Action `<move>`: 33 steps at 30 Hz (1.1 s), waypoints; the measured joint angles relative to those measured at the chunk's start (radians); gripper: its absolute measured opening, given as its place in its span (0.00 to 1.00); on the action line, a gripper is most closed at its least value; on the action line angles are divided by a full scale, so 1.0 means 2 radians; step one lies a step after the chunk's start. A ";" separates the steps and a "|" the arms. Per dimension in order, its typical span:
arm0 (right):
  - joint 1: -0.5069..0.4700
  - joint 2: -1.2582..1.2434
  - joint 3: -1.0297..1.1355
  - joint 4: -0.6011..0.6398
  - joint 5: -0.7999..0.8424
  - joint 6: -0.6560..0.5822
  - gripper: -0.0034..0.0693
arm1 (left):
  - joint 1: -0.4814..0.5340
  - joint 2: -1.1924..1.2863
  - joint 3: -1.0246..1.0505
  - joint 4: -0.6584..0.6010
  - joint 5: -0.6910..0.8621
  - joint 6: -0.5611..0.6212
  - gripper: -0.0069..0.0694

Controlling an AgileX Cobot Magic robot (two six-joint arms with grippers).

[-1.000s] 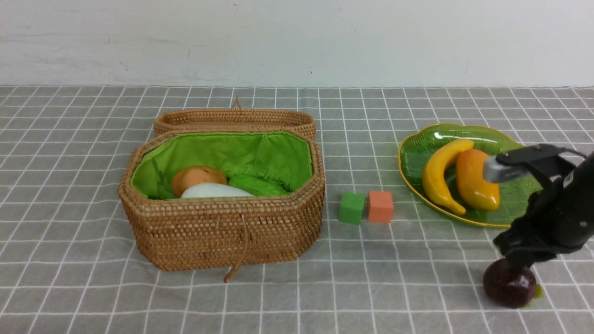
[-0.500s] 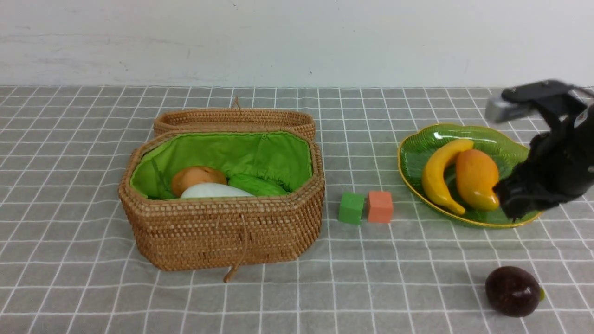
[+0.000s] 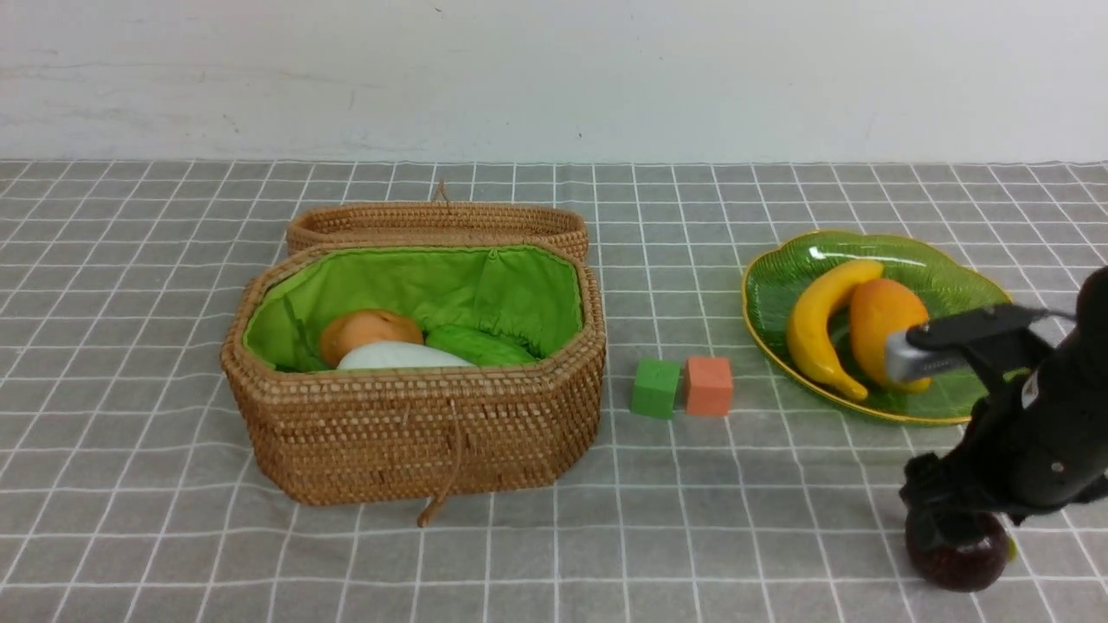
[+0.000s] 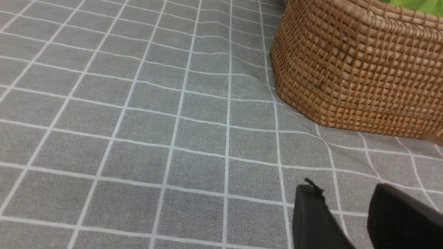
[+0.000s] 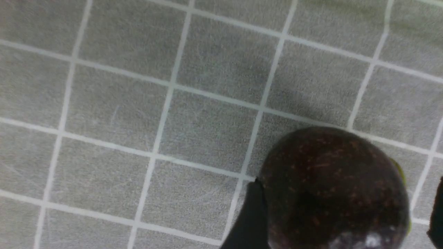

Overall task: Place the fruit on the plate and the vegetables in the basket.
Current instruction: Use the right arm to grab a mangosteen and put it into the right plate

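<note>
Right arm is coming back down after lifting away empty half a second ago; its fingers (image 5: 251,214) are now spreading wide and straddling the purple fruit (image 3: 959,558), one finger on each side, not yet pinching. The fruit is sitting on the surface (image 3: 130,536), well apart from the plate (image 3: 766,285), so this looks like a retry of a failed pick. Banana (image 3: 821,333) and mango (image 3: 872,324) are lying on the plate, vegetables in the basket (image 3: 415,433). Left fingers (image 4: 313,216) are idling slightly apart, holding nothing.

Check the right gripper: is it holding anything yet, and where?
Nothing is gripped: the right gripper stands open astride the purple fruit, fingers at its sides.
</note>
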 joint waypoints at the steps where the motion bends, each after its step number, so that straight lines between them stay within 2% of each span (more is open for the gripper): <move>1: 0.000 0.007 0.002 0.000 0.000 -0.006 0.80 | 0.000 0.000 0.000 0.000 0.000 0.000 0.40; 3: 0.000 0.012 0.000 0.002 0.005 -0.029 0.73 | 0.000 0.000 0.000 0.000 0.000 0.000 0.40; 12: 0.000 -0.010 -0.093 0.002 0.051 -0.058 0.73 | 0.000 0.000 0.000 0.000 0.000 0.000 0.40; 16: -0.024 -0.013 -0.189 0.002 0.009 -0.059 0.73 | 0.000 0.000 0.000 0.000 0.000 0.000 0.40; 23: -0.070 0.037 -0.213 0.002 -0.106 -0.059 0.73 | 0.000 0.000 0.000 0.000 0.000 0.000 0.40; 27: -0.084 0.082 -0.213 0.004 -0.114 -0.049 0.73 | 0.000 0.000 0.000 0.000 0.000 0.000 0.40; 31: -0.094 0.112 -0.213 0.011 -0.116 -0.005 0.73 | 0.000 0.000 0.000 0.000 0.000 0.000 0.40; 33: -0.095 0.116 -0.213 0.012 -0.120 0.010 0.76 | 0.000 0.000 0.000 0.000 0.000 0.000 0.40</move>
